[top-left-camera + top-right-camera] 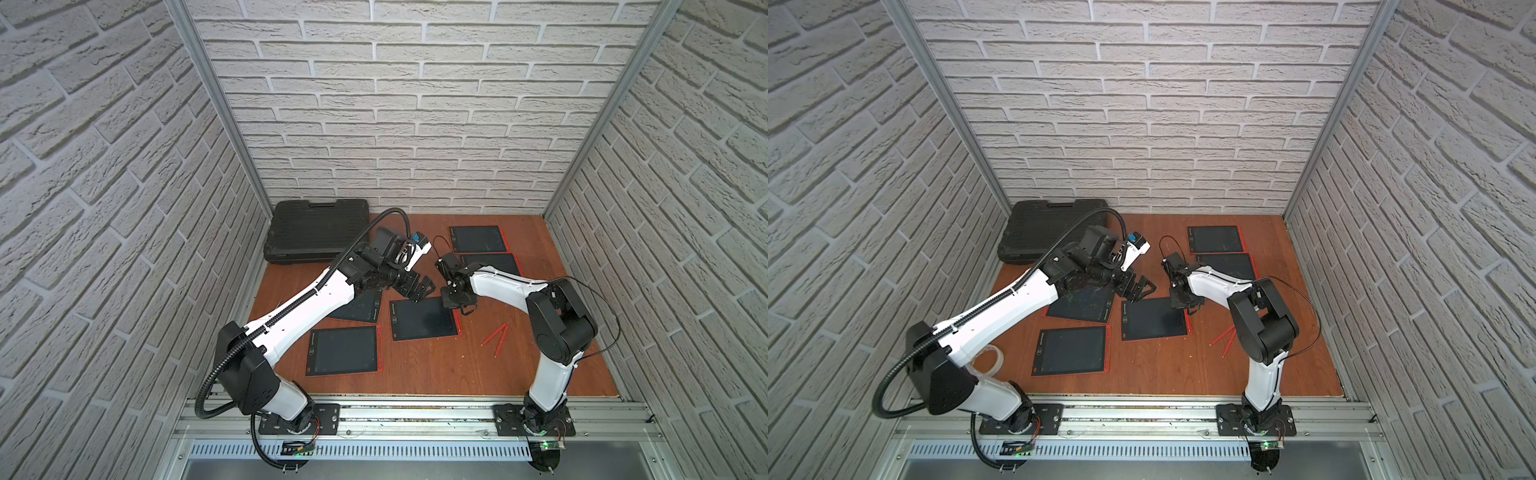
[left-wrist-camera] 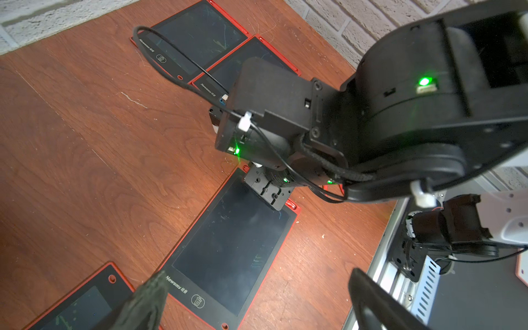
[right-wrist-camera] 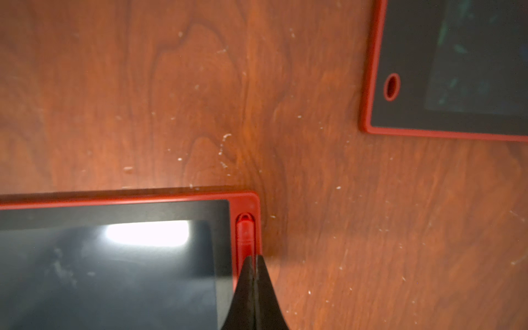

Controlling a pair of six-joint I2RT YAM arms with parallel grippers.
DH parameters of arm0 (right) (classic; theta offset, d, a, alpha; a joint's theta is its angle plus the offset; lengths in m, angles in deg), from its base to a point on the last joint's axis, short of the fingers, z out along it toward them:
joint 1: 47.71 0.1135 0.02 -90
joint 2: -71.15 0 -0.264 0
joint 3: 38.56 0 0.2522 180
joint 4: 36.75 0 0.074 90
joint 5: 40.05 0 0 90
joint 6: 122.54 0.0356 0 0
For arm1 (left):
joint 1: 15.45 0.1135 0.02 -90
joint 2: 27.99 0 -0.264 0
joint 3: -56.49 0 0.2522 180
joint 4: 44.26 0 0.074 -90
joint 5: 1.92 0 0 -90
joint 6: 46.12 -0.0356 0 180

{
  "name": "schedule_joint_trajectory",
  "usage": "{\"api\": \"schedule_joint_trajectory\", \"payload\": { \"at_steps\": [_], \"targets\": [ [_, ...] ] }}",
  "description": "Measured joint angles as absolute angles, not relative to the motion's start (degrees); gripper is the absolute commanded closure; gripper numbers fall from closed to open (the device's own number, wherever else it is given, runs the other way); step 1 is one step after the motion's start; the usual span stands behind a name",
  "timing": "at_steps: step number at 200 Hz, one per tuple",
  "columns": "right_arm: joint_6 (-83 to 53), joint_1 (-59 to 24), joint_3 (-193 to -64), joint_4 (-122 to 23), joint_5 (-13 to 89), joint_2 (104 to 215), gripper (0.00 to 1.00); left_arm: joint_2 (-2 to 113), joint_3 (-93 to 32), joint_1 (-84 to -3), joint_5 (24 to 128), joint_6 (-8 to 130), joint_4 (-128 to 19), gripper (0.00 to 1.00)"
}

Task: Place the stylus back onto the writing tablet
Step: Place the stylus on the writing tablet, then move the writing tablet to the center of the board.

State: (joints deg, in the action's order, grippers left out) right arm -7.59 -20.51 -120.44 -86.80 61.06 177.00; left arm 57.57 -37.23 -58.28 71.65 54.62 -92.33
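While the nearest tablet (image 1: 343, 351) is lying idle at the front of the bench (image 1: 436, 370), two spare red pens (image 1: 494, 334) are resting loose further to the right. Moving back, the action is happening at the middle tablet (image 3: 128, 198). The stylus (image 3: 245, 233) is sitting lengthwise in the groove along its red edge. The right gripper (image 3: 255, 261), jaws pressed together with nothing between them, appears to be bearing tip-first on it. I'm reading this as the seating push, nearly done. That stylus is looking light, thin, stiff and slick, so I'd be taking it across the middle of the shaft and pressing gently, since it could skid or pop out. Just beyond, the left gripper (image 1: 422, 291) is hovering spread wide, holding nothing. Further back, two more tablets (image 1: 478, 239) and a black case (image 1: 316, 232) are sitting by the wall.
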Motion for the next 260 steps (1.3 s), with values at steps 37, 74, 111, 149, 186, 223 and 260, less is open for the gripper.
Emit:
{"api": "schedule_joint_trajectory", "payload": {
  "at_steps": [37, 74, 111, 149, 186, 223, 260],
  "targets": [
    [-8.58, -20.49, -115.59, -84.24, 57.32, 170.13, 0.94, 57.57, -37.23, -58.28, 74.28, 54.97, -92.44, 0.02],
    [-9.12, -20.45, -110.96, -82.34, 55.07, 161.92, 0.83, 57.20, -36.23, -58.28, 79.35, 59.17, -92.28, 0.02],
    [-9.50, -20.10, -106.28, -81.10, 52.03, 153.33, 0.71, 55.47, -34.37, -58.28, 85.88, 67.12, -94.40, 0.02],
    [-11.29, -19.99, -104.07, -79.87, 47.92, 145.94, 0.40, 52.39, -31.11, -58.28, 90.71, 76.57, -97.92, 0.02],
    [-12.58, -19.83, -102.65, -80.00, 44.58, 139.32, 0.14, 52.23, -27.13, -58.26, 92.40, 87.15, -101.36, 0.02],
    [-13.74, -19.83, -101.56, -79.92, 42.24, 136.93, 0.00, 54.03, -23.88, -58.28, 92.20, 94.18, -102.29, 0.02],
    [-13.84, -19.79, -101.05, -80.31, 42.50, 135.56, 0.00, 57.44, -23.13, -58.85, 90.19, 98.36, -100.66, 0.02]
  ]
}}
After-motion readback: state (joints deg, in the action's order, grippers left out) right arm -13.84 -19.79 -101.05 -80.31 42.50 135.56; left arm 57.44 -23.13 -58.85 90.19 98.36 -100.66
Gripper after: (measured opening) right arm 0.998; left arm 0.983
